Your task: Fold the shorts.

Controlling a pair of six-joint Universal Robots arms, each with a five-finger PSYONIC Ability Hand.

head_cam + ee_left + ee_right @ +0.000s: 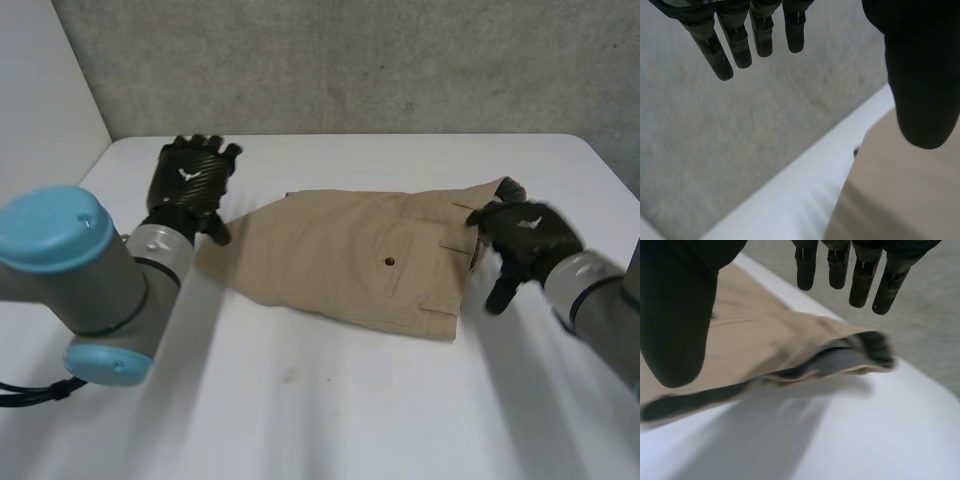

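The tan shorts lie folded in the middle of the white table, waistband toward the right, with a dark button on the back pocket. My left hand hovers at the shorts' left end, fingers straight and spread, holding nothing. In the left wrist view its fingers point toward the wall, and the shorts lie under the thumb. My right hand is at the waistband's far right corner, open. In the right wrist view the waistband lies loose below its straight fingers, its dark lining showing.
A grey concrete wall runs behind the table's far edge. A white panel stands at the left. Bare tabletop stretches in front of the shorts.
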